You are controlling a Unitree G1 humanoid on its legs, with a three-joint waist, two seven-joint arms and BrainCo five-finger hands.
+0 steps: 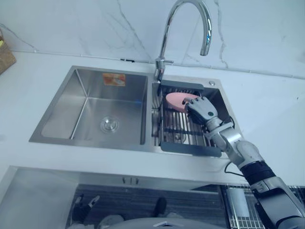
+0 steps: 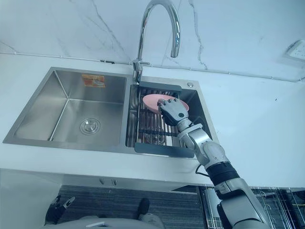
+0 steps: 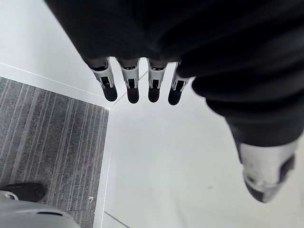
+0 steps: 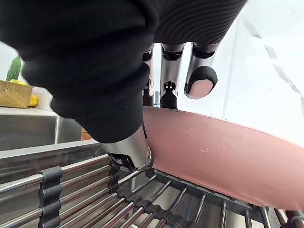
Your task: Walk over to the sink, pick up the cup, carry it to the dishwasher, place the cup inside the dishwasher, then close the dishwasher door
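A pink shallow cup (image 1: 174, 99) lies tilted on the wire drying rack (image 1: 183, 138) in the sink's right basin, just below the faucet. My right hand (image 1: 203, 109) reaches over it from the right. In the right wrist view its fingers (image 4: 167, 95) hook over the cup's far rim (image 4: 228, 156) and the thumb (image 4: 129, 153) presses the near edge. My left hand (image 3: 142, 90) hangs low beside the white cabinet front with its fingers straight and nothing in it.
The left basin (image 1: 95, 112) has a drain at its bottom. A tall curved faucet (image 1: 183, 28) rises behind the rack. A wire dishwasher rack (image 1: 238, 205) shows under the counter at the lower right. A woven basket (image 1: 5, 57) stands on the counter's far left.
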